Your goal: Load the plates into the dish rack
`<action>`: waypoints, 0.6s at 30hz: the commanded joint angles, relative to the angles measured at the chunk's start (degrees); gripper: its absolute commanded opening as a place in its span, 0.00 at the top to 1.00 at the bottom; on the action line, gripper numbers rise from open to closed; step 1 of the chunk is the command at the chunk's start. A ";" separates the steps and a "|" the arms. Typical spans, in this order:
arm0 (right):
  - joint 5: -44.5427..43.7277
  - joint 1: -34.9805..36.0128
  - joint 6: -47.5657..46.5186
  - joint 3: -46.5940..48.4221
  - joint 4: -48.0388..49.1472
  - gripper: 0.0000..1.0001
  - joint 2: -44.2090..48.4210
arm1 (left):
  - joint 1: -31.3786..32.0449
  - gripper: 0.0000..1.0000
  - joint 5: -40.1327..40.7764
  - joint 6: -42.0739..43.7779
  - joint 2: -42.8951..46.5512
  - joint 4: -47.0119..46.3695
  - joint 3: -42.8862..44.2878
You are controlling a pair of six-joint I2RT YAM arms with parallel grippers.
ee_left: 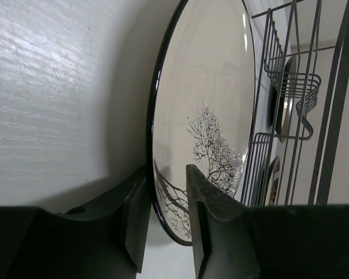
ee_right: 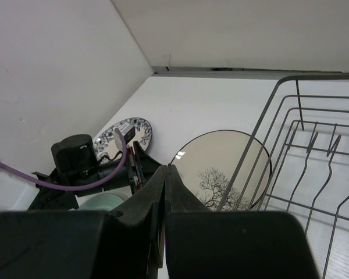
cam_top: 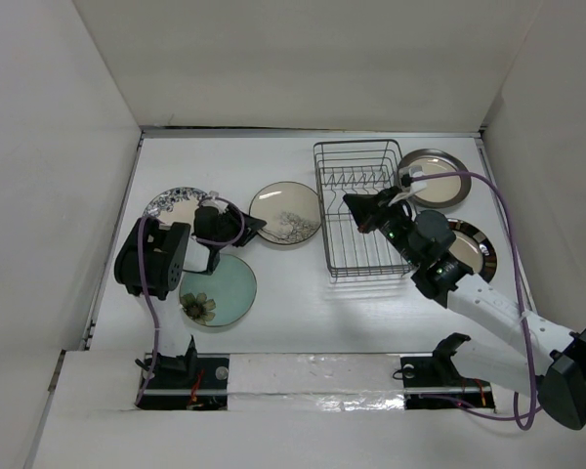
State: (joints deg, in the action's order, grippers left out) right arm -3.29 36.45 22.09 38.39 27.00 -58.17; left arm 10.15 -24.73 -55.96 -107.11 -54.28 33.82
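Left of the dish rack [cam_top: 356, 144], toward the bases, the left arm sits folded low. Its left gripper [ee_left: 166, 224] straddles the rim of the cream tree-print plate [ee_left: 203, 116] on the side away from the rack; whether it is squeezing, I cannot tell. The plate lies just beside the rack's left wall. Above the rack hovers the right gripper [ee_right: 164, 192], fingers pressed together.

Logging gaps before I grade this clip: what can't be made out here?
- Left wrist: whether the left claw clamps the tree plate; its own fingers hide the contact.
- Top: patterned plate, half hidden by the left arm.
- Top: nearer beige plate, part covered by the right arm.
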 commanded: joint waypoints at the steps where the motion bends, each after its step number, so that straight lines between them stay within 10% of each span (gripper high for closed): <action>1: -0.93 -0.06 -0.38 0.28 2.09 0.98 -0.10 | 1.97 0.73 1.87 -0.11 -3.10 1.90 -2.53; 7: -1.11 -0.06 -0.55 0.28 2.00 0.98 0.25 | 2.50 1.00 7.94 -0.46 -2.67 -2.32 -4.46; 18: -1.28 0.47 -1.08 0.54 2.00 0.98 -0.28 | 2.50 1.00 14.71 1.30 16.39 -3.38 -12.99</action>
State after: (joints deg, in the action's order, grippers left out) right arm -3.66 36.47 22.04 38.39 27.00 -58.52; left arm 12.71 -14.20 -58.30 -96.71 -59.31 22.59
